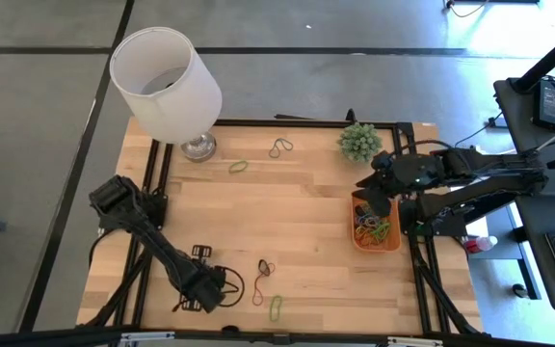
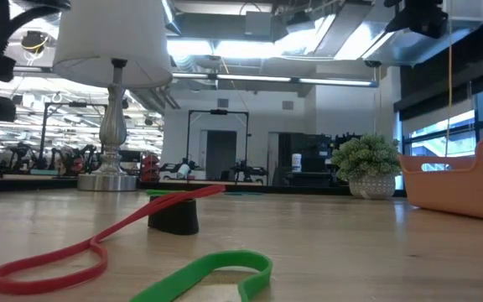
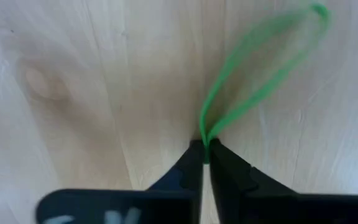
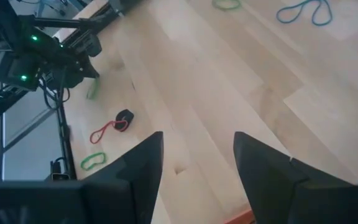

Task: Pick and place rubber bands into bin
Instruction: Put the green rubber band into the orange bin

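two left fingers (image 3: 205, 163) pinch a green rubber band (image 3: 253, 68); right fingers (image 4: 197, 163) spread wide.

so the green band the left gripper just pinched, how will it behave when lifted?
Likely floppy: the green rubber band is a thin loop pinched at one end by the left gripper, so the rest should dangle. Probably very light, being so slim. It may stretch or slip free, since only a narrow bit sits between the shut fingertips.
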Available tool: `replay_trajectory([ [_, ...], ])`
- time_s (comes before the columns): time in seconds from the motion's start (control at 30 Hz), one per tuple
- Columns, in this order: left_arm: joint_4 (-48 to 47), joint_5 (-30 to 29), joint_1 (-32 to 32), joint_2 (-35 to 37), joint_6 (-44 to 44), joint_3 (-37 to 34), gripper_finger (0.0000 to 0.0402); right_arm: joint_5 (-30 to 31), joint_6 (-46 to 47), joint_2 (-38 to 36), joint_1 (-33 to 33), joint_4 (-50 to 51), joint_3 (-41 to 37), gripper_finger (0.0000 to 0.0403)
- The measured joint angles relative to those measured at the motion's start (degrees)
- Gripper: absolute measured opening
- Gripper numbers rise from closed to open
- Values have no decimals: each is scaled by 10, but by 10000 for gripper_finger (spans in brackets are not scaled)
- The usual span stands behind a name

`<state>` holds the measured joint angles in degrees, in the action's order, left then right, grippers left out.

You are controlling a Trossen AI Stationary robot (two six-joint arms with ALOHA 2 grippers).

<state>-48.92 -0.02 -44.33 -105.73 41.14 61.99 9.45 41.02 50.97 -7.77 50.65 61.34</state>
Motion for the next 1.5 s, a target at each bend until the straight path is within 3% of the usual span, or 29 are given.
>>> replay_trajectory([
  [0.33, -4, -69, 36, 104, 9, 9, 3, 1, -30, 99, 0, -52, 0, 198],
  [0.53, -3, -160, 67, 194, 46, 10, 3, 0, -62, 190, -10, -119, 0, 198],
  [0.73, -1, -231, 109, 252, 34, 10, 2, -25, -155, 290, -35, -339, 0, 198],
  [0.9, 3, -235, 160, 263, 5, 10, 2, -35, -217, 371, -42, -540, 0, 198],
  [1.03, 22, -234, 205, 264, -24, 10, 2, -55, -236, 414, -40, -622, 0, 198],
  [1.33, 71, -203, 282, 264, -141, 21, 2, -45, -214, 469, -24, -627, 38, 198],
  [1.5, 76, -200, 304, 262, -219, 64, 2, -37, -203, 501, -15, -558, 89, 198],
])
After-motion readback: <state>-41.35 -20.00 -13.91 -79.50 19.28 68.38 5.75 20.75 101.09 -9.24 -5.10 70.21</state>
